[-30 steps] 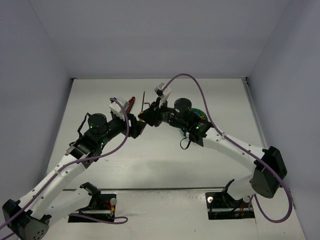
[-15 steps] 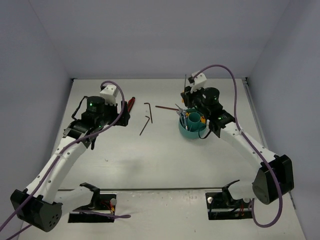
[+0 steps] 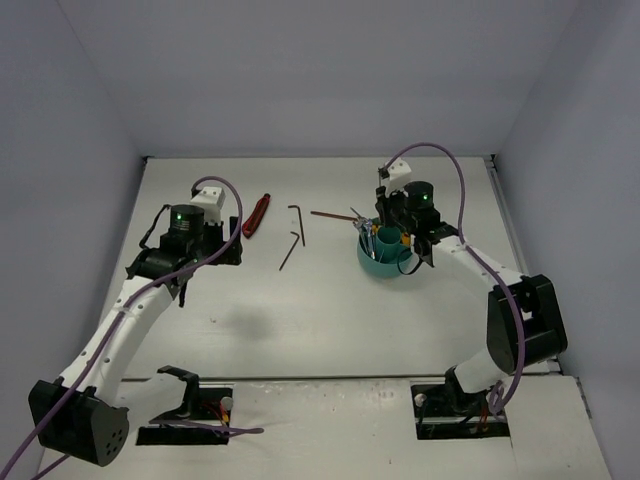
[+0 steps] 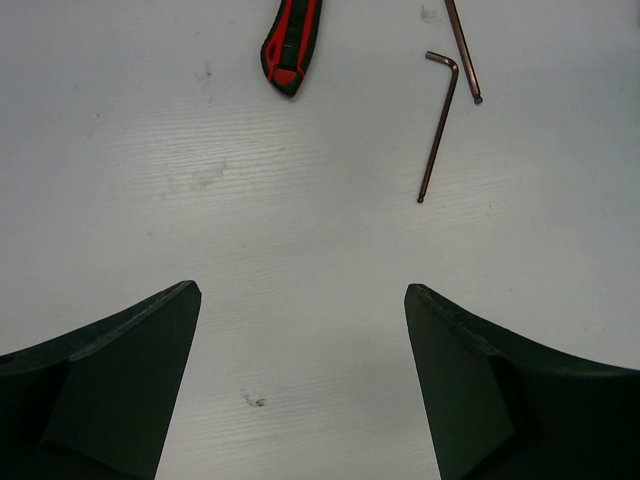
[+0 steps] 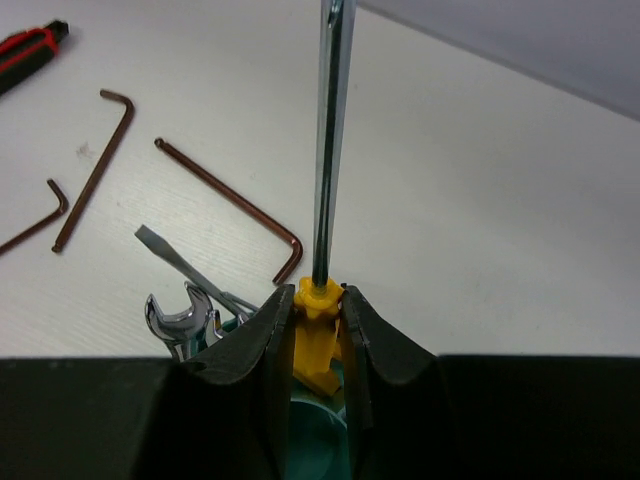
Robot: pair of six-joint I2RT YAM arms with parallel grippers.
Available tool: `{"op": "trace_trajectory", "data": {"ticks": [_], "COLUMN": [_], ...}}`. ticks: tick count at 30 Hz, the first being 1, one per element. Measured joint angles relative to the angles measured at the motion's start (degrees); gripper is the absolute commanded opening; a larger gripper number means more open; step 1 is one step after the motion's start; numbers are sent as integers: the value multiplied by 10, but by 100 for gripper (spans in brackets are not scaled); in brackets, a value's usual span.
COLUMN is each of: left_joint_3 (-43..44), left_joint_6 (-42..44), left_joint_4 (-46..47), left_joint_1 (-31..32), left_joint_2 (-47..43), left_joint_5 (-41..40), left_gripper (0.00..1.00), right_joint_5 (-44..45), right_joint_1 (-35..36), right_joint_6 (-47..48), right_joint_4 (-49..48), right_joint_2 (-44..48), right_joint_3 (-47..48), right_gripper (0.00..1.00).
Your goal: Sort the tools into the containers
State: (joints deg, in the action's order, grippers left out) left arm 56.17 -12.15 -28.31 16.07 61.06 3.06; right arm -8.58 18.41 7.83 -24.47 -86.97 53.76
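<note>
The teal tub (image 3: 381, 262) stands right of centre and holds silver wrenches (image 5: 180, 318) and a flat-blade screwdriver (image 5: 175, 255). My right gripper (image 5: 320, 300) is shut on the yellow-orange handle of a screwdriver (image 5: 318, 335), shaft pointing up, right over the tub's teal inside (image 5: 315, 430); it also shows in the top view (image 3: 386, 230). My left gripper (image 4: 300, 290) is open and empty above bare table, left of centre (image 3: 228, 248). A red-and-black-handled tool (image 3: 256, 214) and three dark hex keys (image 3: 300, 222) (image 3: 289, 250) (image 3: 335, 215) lie on the table.
The table's walls rise at the back and both sides. In the left wrist view the red-and-black tool (image 4: 292, 45) lies ahead of the fingers, with two hex keys (image 4: 440, 125) (image 4: 462, 50) to the right.
The right arm has carried the screwdriver from the middle of the table to the tub. The left arm has drawn back to the left, uncovering the red-and-black tool.
</note>
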Motion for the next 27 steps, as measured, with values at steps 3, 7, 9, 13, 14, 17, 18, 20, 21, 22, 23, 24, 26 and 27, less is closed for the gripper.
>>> {"op": "trace_trajectory", "data": {"ticks": [3,7,9,13,14,17,18,20,21,22,23,24,26,27], "left_joint_3": [-2,-4,-5,-5,-5,-5,-5,-5,-5,-5,-5,-5,-5,-5], "left_joint_6": [1,2,2,2,2,2,2,2,2,2,2,2,2,2], "left_joint_4": [1,1,1,1,1,1,1,1,1,1,1,1,1,1], "left_joint_1": [-1,-1,-1,-1,-1,-1,-1,-1,-1,-1,-1,-1,-1,-1], "left_joint_2": [-11,-20,-21,-21,-21,-21,-21,-21,-21,-21,-20,-19,-18,-18], "left_joint_5": [-3,-6,-7,-8,-8,-8,-8,-8,-8,-8,-8,-8,-8,-8], "left_gripper": [80,80,80,80,80,80,80,80,80,80,80,80,80,80], "right_joint_5": [-3,-4,-4,-8,-10,-15,-17,-20,-22,-24,-25,-26,-29,-31], "right_joint_1": [0,0,0,0,0,0,0,0,0,0,0,0,0,0], "right_joint_6": [10,28,35,41,41,40,39,38,38,38,38,37,37,36], "right_joint_4": [-11,-25,-33,-40,-41,-49,-52,-53,-53,-53,-53,-53,-52,-52], "right_joint_2": [-12,-20,-20,-20,-20,-19,-19,-17,-16,-13,-10,-7,-4,-3], "right_joint_3": [-18,-44,-52,-55,-56,-61,-63,-65,-66,-68,-70,-72,-74,-74], "right_gripper": [1,4,6,15,18,23,24,24,24,24,24,25,27,28]}}
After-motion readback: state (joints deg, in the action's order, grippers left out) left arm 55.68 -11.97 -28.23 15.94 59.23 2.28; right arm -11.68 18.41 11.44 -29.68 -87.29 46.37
